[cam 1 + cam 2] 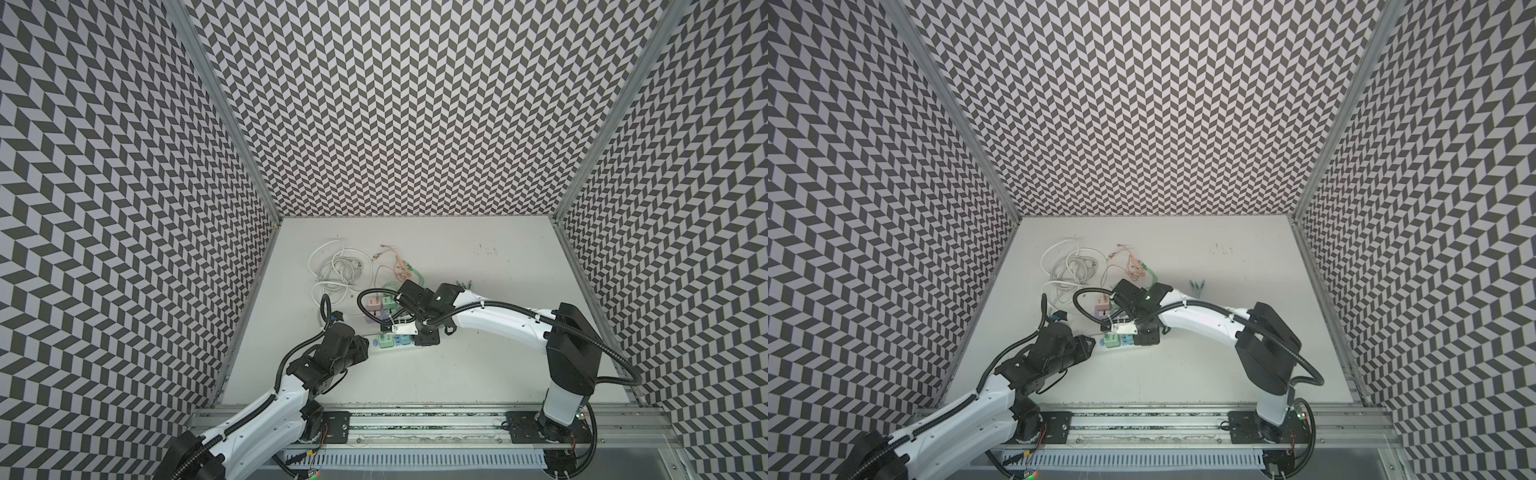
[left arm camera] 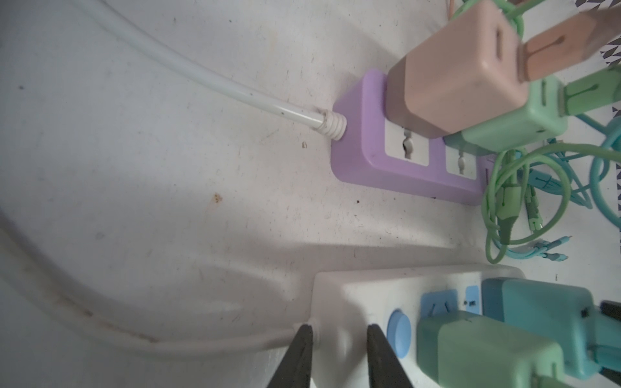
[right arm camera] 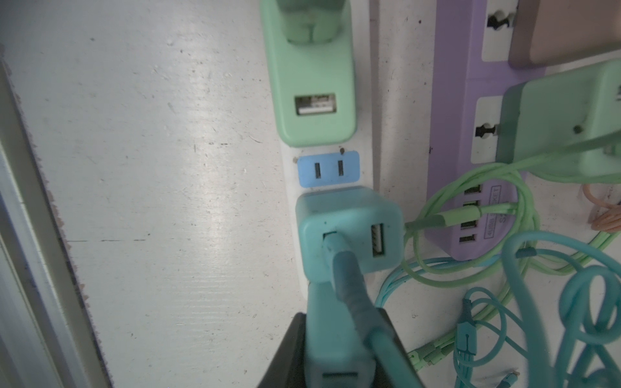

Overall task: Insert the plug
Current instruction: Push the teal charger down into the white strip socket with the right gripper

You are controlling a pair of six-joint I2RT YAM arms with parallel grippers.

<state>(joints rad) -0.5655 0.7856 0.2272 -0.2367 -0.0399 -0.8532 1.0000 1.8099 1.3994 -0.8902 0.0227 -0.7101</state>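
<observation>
**Plug in the port, final push to judge**

Starting on the left: my left claw (image 2: 338, 336) is clenched down on the cord end of the long white plastic power strip (image 2: 369, 295). One black finger sits by the cable joint and the other on the strip's top face, pinning it to the pale worktop (image 1: 457, 374). That looks like the bracing job, and it's in place.

Moving along the strip, there's a mint-green rectangular plastic charger (image 3: 312, 84) already seated, then an empty pale-blue two-slot socket (image 3: 328, 169). Nothing for me to do at either one.

Next comes the teal cube-shaped plastic charger (image 3: 349, 228), plugged into the strip with two USB ports facing up. And here's the task's piece: the teal USB plug (image 3: 346, 278) has its nose inside one of those ports, while the neighbouring port (image 3: 378, 240) stands free.

Rightmost, my right claw (image 3: 339, 356) is clamped tight on teal plastic just behind that charger. The plug and its cable run out between the fingers. The close blur keeps me from telling exactly where plug ends and housing begins.

My read: alignment and entry are done. What's left is confirming the plug is fully home, which I cannot tell from here. After that it's letting go on both sides and backing away without dragging the cable.
</observation>
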